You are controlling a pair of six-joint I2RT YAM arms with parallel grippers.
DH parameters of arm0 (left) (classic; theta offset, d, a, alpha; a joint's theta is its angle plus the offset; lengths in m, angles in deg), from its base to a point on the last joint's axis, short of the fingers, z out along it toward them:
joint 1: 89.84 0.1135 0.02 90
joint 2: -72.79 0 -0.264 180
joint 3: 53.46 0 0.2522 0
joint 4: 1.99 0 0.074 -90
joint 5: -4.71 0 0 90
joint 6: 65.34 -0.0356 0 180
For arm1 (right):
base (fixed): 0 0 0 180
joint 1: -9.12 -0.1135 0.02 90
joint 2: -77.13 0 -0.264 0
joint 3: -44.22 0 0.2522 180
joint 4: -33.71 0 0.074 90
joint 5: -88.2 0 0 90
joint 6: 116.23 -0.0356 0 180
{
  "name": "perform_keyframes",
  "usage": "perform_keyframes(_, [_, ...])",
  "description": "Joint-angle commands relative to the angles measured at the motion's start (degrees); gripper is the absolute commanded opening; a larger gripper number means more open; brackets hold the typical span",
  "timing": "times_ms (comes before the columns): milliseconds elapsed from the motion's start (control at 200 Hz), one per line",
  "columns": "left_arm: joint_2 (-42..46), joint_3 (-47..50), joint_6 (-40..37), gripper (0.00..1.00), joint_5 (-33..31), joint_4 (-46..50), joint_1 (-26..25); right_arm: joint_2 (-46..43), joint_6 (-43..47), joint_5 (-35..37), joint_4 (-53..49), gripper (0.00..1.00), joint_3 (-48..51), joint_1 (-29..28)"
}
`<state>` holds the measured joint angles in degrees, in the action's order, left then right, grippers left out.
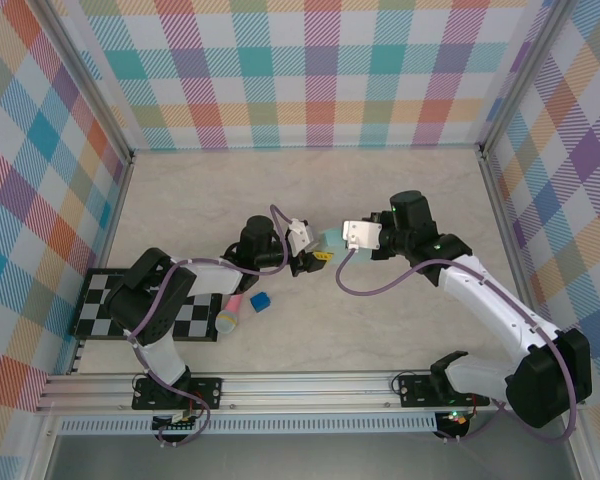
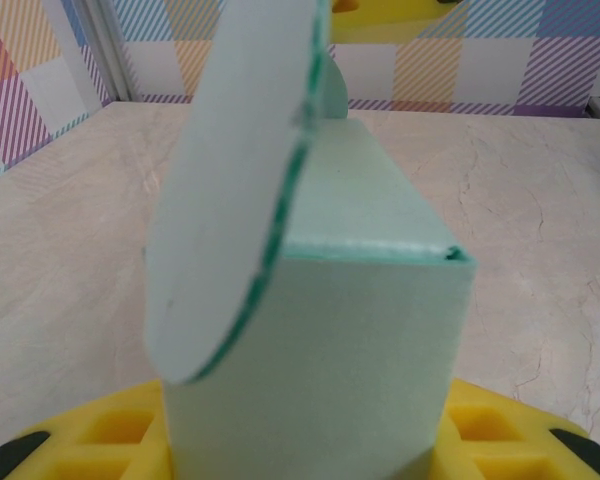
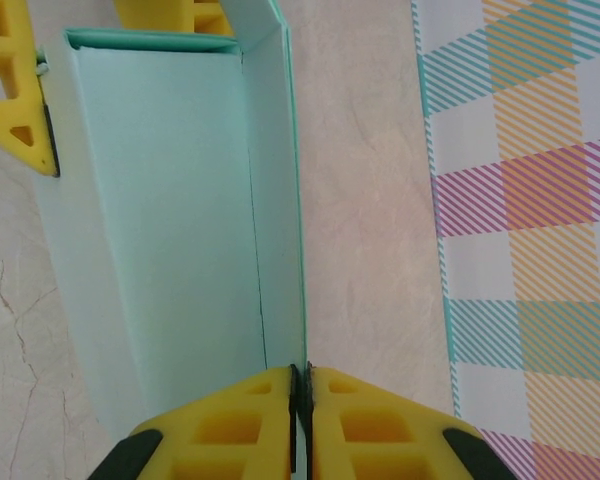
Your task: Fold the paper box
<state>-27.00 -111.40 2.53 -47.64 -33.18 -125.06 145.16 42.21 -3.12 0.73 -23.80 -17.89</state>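
The pale mint paper box (image 1: pixel 332 241) hangs just above the table's middle, held between both grippers. In the left wrist view the box (image 2: pixel 325 330) stands as a formed rectangular body with a rounded flap (image 2: pixel 230 170) raised on its left. My left gripper (image 2: pixel 310 445) is shut on the box, one yellow finger pressed on each side of it. Seen from the right wrist, the box (image 3: pixel 170 220) is open toward the camera. My right gripper (image 3: pixel 300 385) is shut on the thin edge of its side wall. The left gripper's yellow fingers (image 3: pixel 20 95) hold the far end.
A tiny dark blue cube (image 1: pixel 260 300) and a pink and grey cylinder (image 1: pixel 229 313) lie near the left arm. A black-and-white checkerboard (image 1: pixel 98 305) sits at the left edge. Plaid walls enclose the marble-patterned table (image 1: pixel 310 190).
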Motion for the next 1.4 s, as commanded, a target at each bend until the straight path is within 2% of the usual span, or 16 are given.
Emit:
perform_keyframes(0, [-0.80, -0.21, -0.48, 0.34, 2.08, 0.54, -0.45, 0.12, 1.25, 0.49, 1.34, 0.12, -1.70, 1.04])
perform_keyframes(110, [-1.18, -0.29, -0.56, 0.34, 2.50, 0.67, -0.41, 0.48, -0.05, 0.09, 1.79, 0.19, -2.79, 2.36])
perform_keyframes(355, [-1.02, -0.63, 0.48, 0.33, 1.94, 0.40, -0.46, 1.40, -3.04, -3.96, -1.85, 0.24, -5.62, 3.71])
perform_keyframes(430, [-1.09, -0.90, 2.09, 0.33, 1.28, -0.34, -0.35, 0.61, -9.15, -5.51, -1.63, 0.30, -6.17, 3.71])
perform_keyframes(480, [-1.20, -1.54, 4.63, 0.33, -0.11, -0.94, -0.32, 0.02, -20.42, -6.23, -2.38, 0.39, -8.75, 3.68])
perform_keyframes(525, [-1.52, -2.15, 7.66, 0.33, -1.67, -1.97, -0.37, 0.28, -35.10, -6.12, -5.00, 0.43, -13.71, 3.63])
perform_keyframes(580, [-1.96, -2.97, 11.71, 0.33, -2.56, -3.35, -0.27, 1.60, -59.10, 0.29, -8.86, 0.51, -19.40, 3.71])
perform_keyframes(635, [-2.25, -4.11, 14.74, 0.33, -1.57, -3.23, -0.28, 4.06, -85.42, 4.88, -20.93, 0.56, -26.55, 4.24])
perform_keyframes(715, [-2.21, -5.18, 17.23, 0.33, -0.91, -3.39, -0.29, 7.29, -106.43, -4.60, -31.06, 0.54, -31.93, 5.47])
perform_keyframes(760, [-2.01, -5.72, 17.56, 0.32, -1.03, -2.64, -0.22, 6.15, -117.46, -8.89, -29.49, 0.53, -29.21, 5.05])
perform_keyframes(790, [-1.78, -6.15, 17.41, 0.32, -0.79, -1.86, -0.20, 4.88, -124.71, -11.36, -27.43, 0.58, -26.52, 4.76])
perform_keyframes(835, [-1.56, -6.90, 16.65, 0.33, -0.49, -0.18, -0.21, 4.20, -132.06, -12.09, -26.53, 0.59, -25.13, 3.02])
perform_keyframes(975, [-1.32, -9.25, 16.10, 0.31, -0.72, 4.33, -0.11, 10.81, -136.10, -10.56, -36.91, 0.61, -33.98, -2.20])
perform_keyframes(1075, [-1.72, -10.69, 17.69, 0.29, -0.21, 6.38, -0.20, 14.69, -137.08, -8.48, -39.71, 0.64, -38.30, -4.99])
perform_keyframes(1250, [-1.42, -9.15, 19.07, 0.29, 0.17, 3.24, -0.29, 21.21, -138.90, -5.90, -45.81, 0.61, -45.30, -5.70])
perform_keyframes(1395, [-1.29, -9.10, 16.94, 0.29, 0.73, 4.17, -0.55, 23.63, -140.22, -5.82, -45.94, 0.60, -47.17, -5.86])
